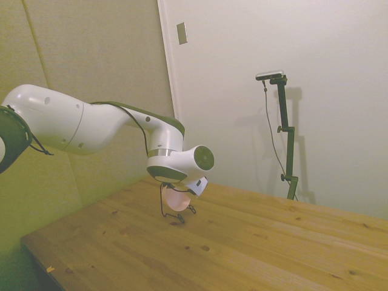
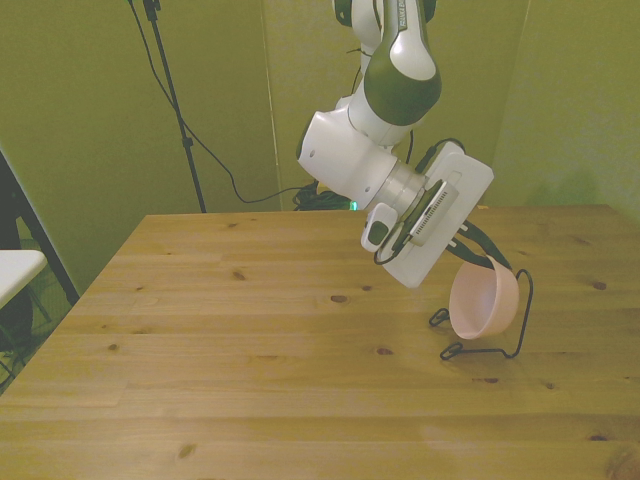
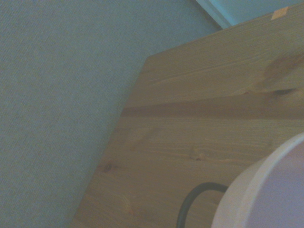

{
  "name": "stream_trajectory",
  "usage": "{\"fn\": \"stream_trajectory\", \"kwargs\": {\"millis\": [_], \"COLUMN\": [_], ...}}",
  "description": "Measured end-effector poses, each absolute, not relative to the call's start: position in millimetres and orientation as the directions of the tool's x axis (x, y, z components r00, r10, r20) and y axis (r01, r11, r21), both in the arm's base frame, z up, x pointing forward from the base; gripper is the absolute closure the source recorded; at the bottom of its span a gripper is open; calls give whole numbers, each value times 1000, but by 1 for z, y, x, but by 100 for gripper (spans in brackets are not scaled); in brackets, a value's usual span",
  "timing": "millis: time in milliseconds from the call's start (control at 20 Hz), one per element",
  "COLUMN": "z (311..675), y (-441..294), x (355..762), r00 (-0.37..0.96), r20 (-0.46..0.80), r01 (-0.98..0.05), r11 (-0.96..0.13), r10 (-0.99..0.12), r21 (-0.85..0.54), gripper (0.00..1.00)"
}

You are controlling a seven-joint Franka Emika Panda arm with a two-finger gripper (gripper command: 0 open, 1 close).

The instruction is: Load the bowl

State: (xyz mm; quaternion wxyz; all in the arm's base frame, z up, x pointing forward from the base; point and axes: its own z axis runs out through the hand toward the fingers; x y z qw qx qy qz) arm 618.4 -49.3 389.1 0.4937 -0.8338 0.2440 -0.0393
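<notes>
The pale pink bowl (image 2: 483, 305) stands tilted on its side inside the thin black wire rack (image 2: 526, 305), toward the front view's right. My gripper (image 2: 484, 258) reaches down onto the bowl's upper rim and looks shut on it. In the side view the bowl (image 1: 177, 199) shows just under the white hand, between the rack's wires (image 1: 162, 203). The wrist view shows the bowl's rim (image 3: 266, 190) very close, with a curve of the rack's wire (image 3: 187, 204) beside it.
The wooden table (image 2: 250, 340) stretches wide toward the front view's left and toward the near edge. A wall and a door frame (image 1: 170, 73) stand behind the table's far side. Black cables hang by the wall (image 2: 215, 160).
</notes>
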Motion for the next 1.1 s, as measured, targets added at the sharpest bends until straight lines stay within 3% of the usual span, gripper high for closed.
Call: {"fn": "stream_trajectory", "kwargs": {"millis": [1100], "z": [379], "y": [-44], "x": [627], "r00": [878], "r20": [-189], "r01": [-374], "r11": [-384], "r10": [-441], "r21": [-844], "gripper": [100]}}
